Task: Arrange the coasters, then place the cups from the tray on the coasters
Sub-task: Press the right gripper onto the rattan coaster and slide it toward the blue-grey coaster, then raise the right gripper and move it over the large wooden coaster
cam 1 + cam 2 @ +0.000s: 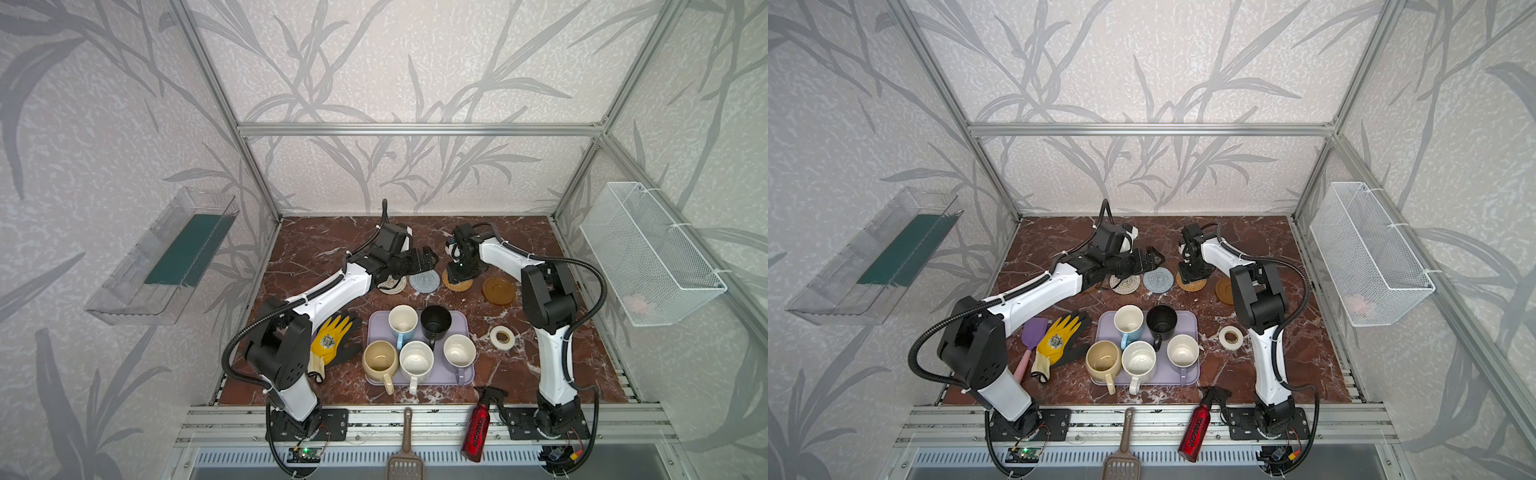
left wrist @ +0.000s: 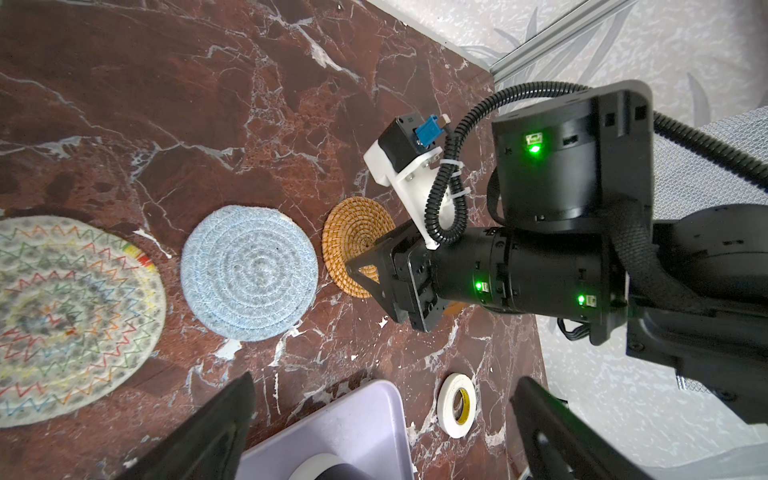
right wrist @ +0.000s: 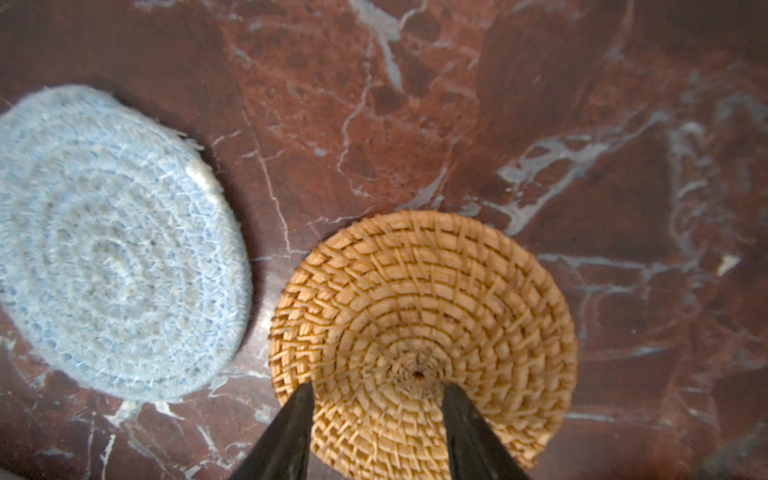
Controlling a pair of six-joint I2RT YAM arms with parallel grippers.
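A row of coasters lies behind the tray: cream woven [image 1: 392, 285], grey-blue woven [image 1: 424, 281], golden rattan [image 1: 457, 284] and amber-brown [image 1: 498, 290]. My right gripper [image 3: 376, 399] points down at the rattan coaster [image 3: 424, 316], jaws part-open, its fingertips [image 3: 300, 401] on or just above the coaster's top with nothing clamped. My left gripper [image 2: 384, 378] hovers wide open and empty above the grey-blue coaster. On the lavender tray [image 1: 462, 321] stand five cups: light blue [image 1: 403, 321], black [image 1: 435, 321], cream-yellow [image 1: 380, 360], speckled white [image 1: 416, 360] and lavender-grey [image 1: 459, 351].
A yellow glove [image 1: 332, 340] and purple spatula [image 1: 1034, 332] lie left of the tray, a white tape roll [image 1: 502, 337] to its right. A red spray bottle [image 1: 478, 428] and a brown scoop [image 1: 405, 449] rest at the front rail. A wire basket [image 1: 648, 253] hangs on the right wall.
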